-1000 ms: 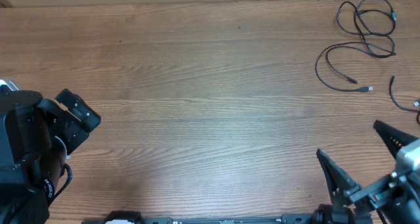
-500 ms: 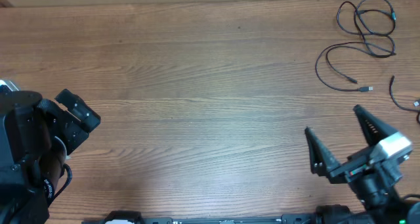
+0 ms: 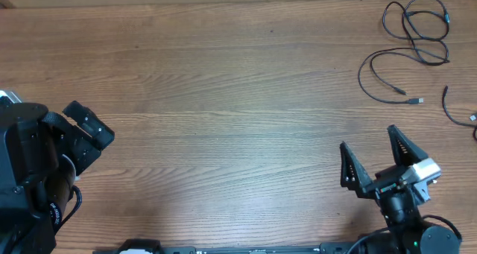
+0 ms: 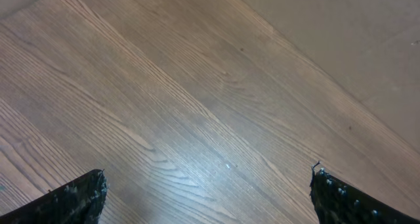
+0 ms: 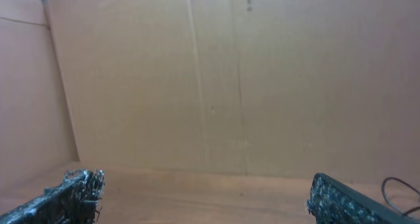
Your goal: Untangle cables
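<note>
Overhead, I am counting two arms and one group of cables (image 3: 416, 32). The cables are lying in the table's (image 3: 223, 90) far right corner. A tangled knot is sitting nearest the far edge, a long loop (image 3: 370, 74) is trailing from it with two small plug ends, and a separate short cord (image 3: 449, 109) is running off the right edge. How many cords are making up the knot, I cannot tell. My right gripper (image 3: 367, 138) is hovering near the front edge, well apart from the cables, with its two fingers spread wide. My left arm (image 3: 45, 157) is sitting at the left edge, and a broad stretch of wood is lying between the two.

Through the left wrist camera, my left gripper (image 4: 207, 191) is holding its two fingers wide apart over bare wood, with the table edge crossing behind.

Through the right wrist camera, both fingertips are standing far apart, facing a cardboard wall (image 5: 197, 86). One curl of cable (image 5: 398, 187) is showing at the lower right.
</note>
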Controlling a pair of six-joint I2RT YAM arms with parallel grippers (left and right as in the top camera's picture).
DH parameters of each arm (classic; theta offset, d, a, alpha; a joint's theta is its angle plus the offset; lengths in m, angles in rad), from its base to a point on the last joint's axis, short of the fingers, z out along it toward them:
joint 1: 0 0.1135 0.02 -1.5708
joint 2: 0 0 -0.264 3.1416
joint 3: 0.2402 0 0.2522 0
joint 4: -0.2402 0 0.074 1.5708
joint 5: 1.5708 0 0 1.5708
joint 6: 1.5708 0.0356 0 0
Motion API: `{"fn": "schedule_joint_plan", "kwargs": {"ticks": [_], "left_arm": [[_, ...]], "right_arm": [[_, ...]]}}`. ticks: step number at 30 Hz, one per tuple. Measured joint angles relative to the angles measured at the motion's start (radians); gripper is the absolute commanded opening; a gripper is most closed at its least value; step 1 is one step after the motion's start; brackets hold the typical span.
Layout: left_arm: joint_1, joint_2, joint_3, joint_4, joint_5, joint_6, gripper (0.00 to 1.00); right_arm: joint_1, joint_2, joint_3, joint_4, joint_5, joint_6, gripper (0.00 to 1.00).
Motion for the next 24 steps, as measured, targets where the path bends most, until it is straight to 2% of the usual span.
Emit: {"fn": "schedule_joint_plan", "kwargs": {"ticks": [11,24], "left_arm": [[0.0,0.0,0.0,0.0,0.0,0.0,1.0],[0.0,0.0,0.0,0.0,0.0,0.0,0.99]], "right_arm": [[-0.027,0.0,-0.132,0.089,-0.019,0.01,1.0],[-0.026,0.0,-0.193,0.174,0.002,0.01,1.0]]}}
